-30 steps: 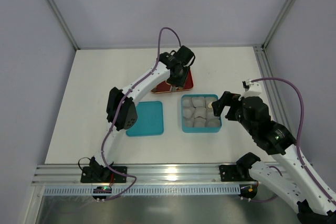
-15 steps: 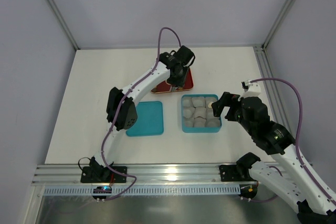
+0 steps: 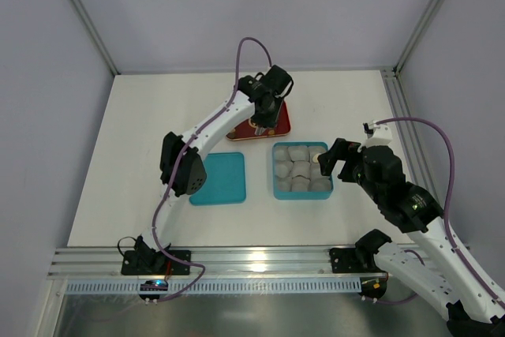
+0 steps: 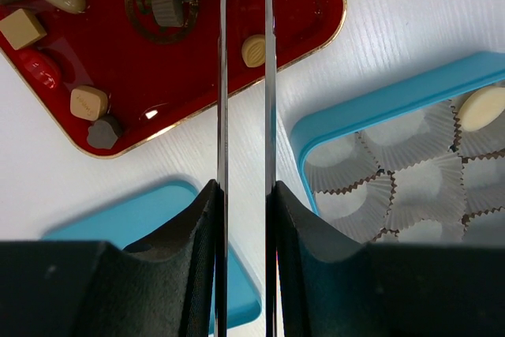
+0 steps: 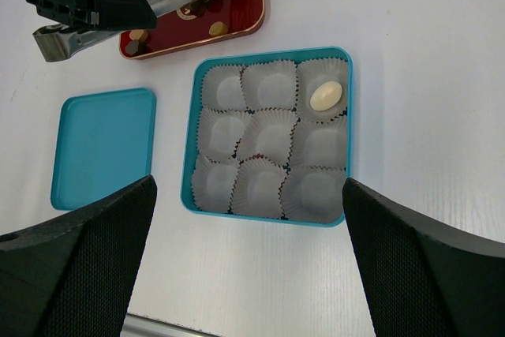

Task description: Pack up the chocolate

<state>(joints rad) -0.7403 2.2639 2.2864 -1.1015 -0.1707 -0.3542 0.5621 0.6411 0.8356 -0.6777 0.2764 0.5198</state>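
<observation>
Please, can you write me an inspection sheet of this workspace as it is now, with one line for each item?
Surface: white table, bearing the tray, the box and the lid.
Job's things: chocolate pieces lie loose on the red tray; one cream piece sits in a paper cup of the teal box, the other cups are empty; lid lies beside the box.
Clutter: nothing seen.
Grippers: left gripper shut on tongs over the tray; right gripper open above the box.
Cables: a purple cable runs along each arm.
Surroundings: grey walls; metal rail at the near edge.
</observation>
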